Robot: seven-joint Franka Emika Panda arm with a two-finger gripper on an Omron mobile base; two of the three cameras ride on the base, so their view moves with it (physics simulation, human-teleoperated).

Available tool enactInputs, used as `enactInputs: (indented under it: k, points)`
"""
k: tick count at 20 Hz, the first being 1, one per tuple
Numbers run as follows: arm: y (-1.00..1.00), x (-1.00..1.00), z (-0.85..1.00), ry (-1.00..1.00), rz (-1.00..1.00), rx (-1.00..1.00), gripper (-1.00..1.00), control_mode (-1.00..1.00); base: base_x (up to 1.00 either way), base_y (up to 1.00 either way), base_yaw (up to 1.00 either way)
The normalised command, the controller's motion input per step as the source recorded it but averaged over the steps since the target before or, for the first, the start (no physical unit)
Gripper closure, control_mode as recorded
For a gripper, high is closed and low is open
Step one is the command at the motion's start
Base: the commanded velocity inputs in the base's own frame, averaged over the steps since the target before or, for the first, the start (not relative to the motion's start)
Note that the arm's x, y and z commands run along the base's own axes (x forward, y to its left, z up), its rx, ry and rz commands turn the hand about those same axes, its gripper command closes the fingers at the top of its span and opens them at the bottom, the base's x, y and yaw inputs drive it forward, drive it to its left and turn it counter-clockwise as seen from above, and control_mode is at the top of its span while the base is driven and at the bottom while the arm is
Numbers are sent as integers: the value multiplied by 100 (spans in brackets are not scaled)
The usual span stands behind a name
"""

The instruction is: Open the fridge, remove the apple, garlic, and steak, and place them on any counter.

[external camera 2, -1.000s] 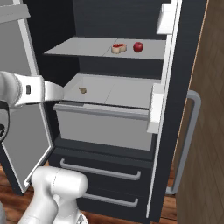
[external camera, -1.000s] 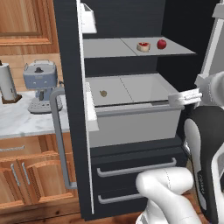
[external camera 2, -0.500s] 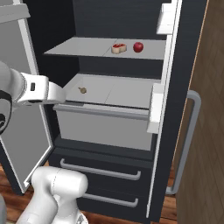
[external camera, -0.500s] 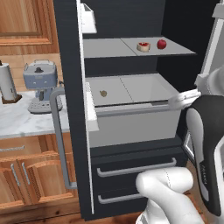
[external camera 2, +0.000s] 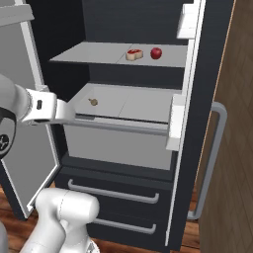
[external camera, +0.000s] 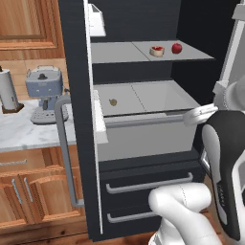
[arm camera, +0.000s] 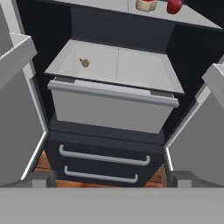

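The fridge (external camera: 143, 201) stands with both upper doors swung wide open, its two lower drawers shut beneath. On the grey upper shelf (external camera 2: 94, 52), toward the right, the steak (external camera 2: 134, 54) lies just left of the apple (external camera 2: 156, 53), the two close together but apart. Below the shelf, a pale grey bin (arm camera: 111, 109) juts forward, and the garlic (arm camera: 85, 62) sits on the flat cover above it, at the far left. The gripper (arm camera: 107, 179) hangs in front of the fridge, level with the pale grey bin, with its fingers spread wide and nothing between them. To the left of the fridge, the marble counter (external camera: 21, 134) carries a blue-grey coffee machine (external camera: 44, 93) and a paper towel roll (external camera: 8, 91), above brown wooden cabinets (external camera: 28, 196).
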Motion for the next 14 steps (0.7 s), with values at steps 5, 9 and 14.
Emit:
enactInputs:
  k: [5, 9, 14]
  points:
    - [0, 0, 0, 0, 0, 0, -100, 100, 22, -1, 0]
    - [0, 0, 0, 0, 0, 0, -100, 100, 41, -5, 0]
    - [0, 0, 0, 0, 0, 0, -100, 100, 54, -9, 0]
